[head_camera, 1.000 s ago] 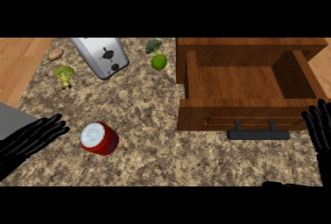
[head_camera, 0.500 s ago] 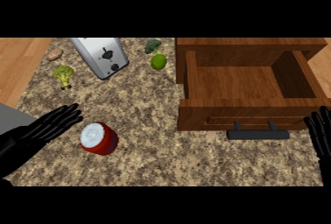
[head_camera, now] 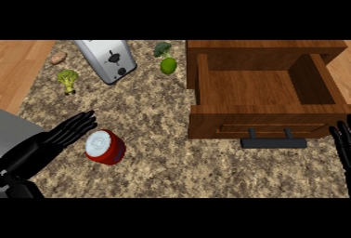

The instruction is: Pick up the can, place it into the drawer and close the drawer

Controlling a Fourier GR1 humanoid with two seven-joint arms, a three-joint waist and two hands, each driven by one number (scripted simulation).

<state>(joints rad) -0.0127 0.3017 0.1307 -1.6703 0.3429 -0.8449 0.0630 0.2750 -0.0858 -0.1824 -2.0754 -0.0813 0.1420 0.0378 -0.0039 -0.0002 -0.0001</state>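
Note:
A red can (head_camera: 106,147) with a white lid lies on the speckled counter at the lower left. My left hand (head_camera: 42,148) comes in from the left with straight fingers, its fingertips (head_camera: 83,122) just left of the can and close to its lid. A wooden drawer (head_camera: 264,88) stands pulled open at the upper right, nothing inside it, with a black handle (head_camera: 273,142) on its front. At the right edge my right hand (head_camera: 342,146) rests open, fingers up, beside the handle.
A silver toaster (head_camera: 107,60) lies at the back of the counter. Near it are a broccoli floret (head_camera: 67,79), a second broccoli (head_camera: 162,49), a green lime (head_camera: 167,67) and a small brown item (head_camera: 59,57). A grey appliance corner (head_camera: 14,125) shows at the left.
My left hand has moved right and up, bringing its straight fingers beside the can. The can and drawer have not moved. The right hand has sunk slightly lower at the edge.

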